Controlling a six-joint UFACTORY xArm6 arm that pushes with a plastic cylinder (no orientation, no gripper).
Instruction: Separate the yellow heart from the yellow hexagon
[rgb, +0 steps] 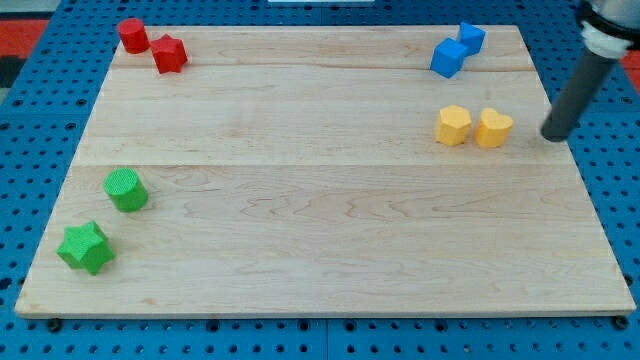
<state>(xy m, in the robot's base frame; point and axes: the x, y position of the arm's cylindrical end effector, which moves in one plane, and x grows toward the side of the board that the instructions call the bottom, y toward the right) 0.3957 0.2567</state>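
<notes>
The yellow heart (493, 128) lies at the view's right, touching or nearly touching the yellow hexagon (453, 125) on its left side. My tip (554, 134) is on the board just to the right of the heart, a short gap away, at about the same height in the view. The dark rod slants up to the view's top right corner.
Two blue blocks (449, 58) (471, 38) sit near the top right. A red cylinder (133, 35) and a red star-like block (169, 54) sit at the top left. A green cylinder (126, 190) and a green star (85, 247) sit at the bottom left. The wooden board (320, 230) ends close to my tip's right.
</notes>
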